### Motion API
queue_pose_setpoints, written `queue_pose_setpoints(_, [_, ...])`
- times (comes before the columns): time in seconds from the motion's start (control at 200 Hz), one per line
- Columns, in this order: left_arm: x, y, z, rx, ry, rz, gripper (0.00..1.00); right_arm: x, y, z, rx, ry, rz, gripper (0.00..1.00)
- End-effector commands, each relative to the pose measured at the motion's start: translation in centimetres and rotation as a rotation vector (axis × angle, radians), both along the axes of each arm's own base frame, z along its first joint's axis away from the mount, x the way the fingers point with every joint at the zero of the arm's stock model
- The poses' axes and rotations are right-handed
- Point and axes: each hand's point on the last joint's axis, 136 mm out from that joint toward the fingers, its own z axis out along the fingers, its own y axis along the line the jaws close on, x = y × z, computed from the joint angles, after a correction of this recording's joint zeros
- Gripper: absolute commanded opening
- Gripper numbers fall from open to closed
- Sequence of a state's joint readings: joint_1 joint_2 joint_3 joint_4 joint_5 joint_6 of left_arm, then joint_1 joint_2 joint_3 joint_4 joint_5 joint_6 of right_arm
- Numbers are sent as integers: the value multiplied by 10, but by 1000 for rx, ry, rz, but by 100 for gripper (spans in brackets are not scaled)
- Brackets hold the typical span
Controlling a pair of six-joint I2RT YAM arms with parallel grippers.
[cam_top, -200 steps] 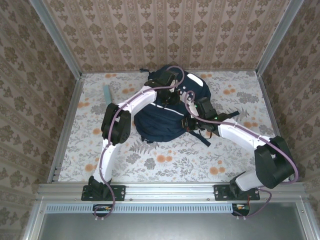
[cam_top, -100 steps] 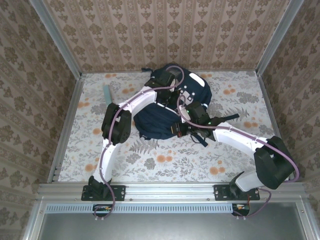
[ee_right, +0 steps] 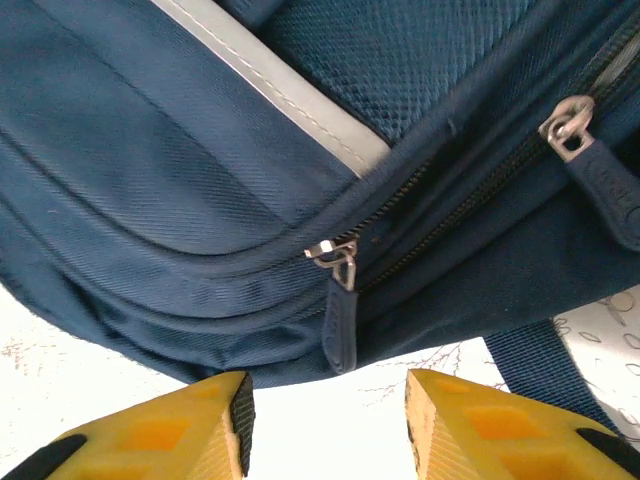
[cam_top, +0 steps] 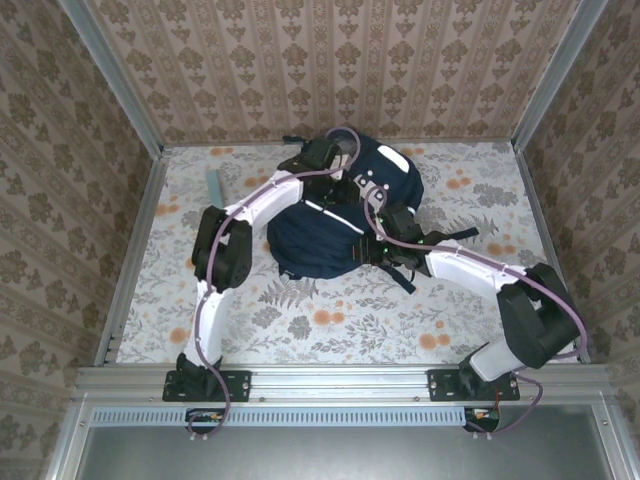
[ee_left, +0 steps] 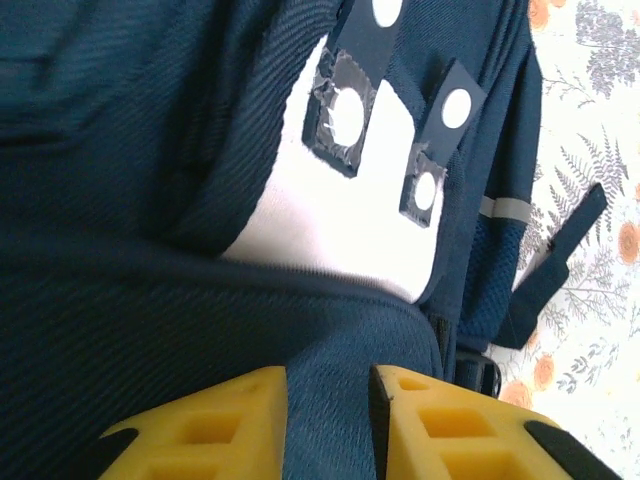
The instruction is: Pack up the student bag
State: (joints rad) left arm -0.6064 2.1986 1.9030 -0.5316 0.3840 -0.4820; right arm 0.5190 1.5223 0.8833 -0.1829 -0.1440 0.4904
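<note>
Bag: the student bag (cam_top: 310, 245) is a large navy-blue fabric backpack, rounded and bulging, lying on the floral bench (cam_top: 330, 320).
Place: far centre of the bench, between the two arms; its rounded end lies nearer, and its white-patched end points far right.
Markings: the left wrist view shows a white patch (ee_left: 330, 215) crossed by short navy tabs, each with a round white dot (ee_left: 347, 118). A grey reflective band (ee_left: 498, 207) crosses the side panel.
Stripe: in the right wrist view a grey-white stripe (ee_right: 280, 90) runs beside a mesh-weave panel (ee_right: 400, 50).
Strap: a dark strap (ee_left: 560, 262) hangs off the bag's side onto the bench.
Zips: two zip lines run side by side. One slider carries a navy pull tab (ee_right: 341, 310) at the bag's edge, and a second slider (ee_right: 563, 125) sits further right.
Inside: hidden; I cannot tell what the bag holds.
Jaws, left: the left gripper (ee_left: 328, 372) is close against the bag, its yellow jaws a little apart with navy fabric showing through the gap.
Jaws, right: the right gripper (ee_right: 325, 380) has its jaws spread, gripping nothing, with the pull tab just beyond the gap.
Other: a pale teal strip (cam_top: 215, 185) lies far left on the bench, well apart from the bag.
</note>
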Motion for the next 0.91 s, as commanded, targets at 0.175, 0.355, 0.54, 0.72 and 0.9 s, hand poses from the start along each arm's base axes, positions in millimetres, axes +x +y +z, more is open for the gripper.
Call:
queue_pose_setpoints(0.175, [11,56,21,112,-99,75,28,16,14,-4,15,22,10,36])
queue_pose_setpoints(0.355, [23,63,-8,155,-64,98,25,23,16,-6,-2,15,16,34])
queue_pose_setpoints(0.54, [27,69,-44,217,0,123,25,25,18,-8,-17,25,36,26])
queue_pose_setpoints(0.72, [25,81,-69,269,70,178,24,13,23,-4,-26,32,85,6])
queue_pose_setpoints(0.9, [20,84,-85,272,126,220,21,-7,37,2,-63,21,165,0])
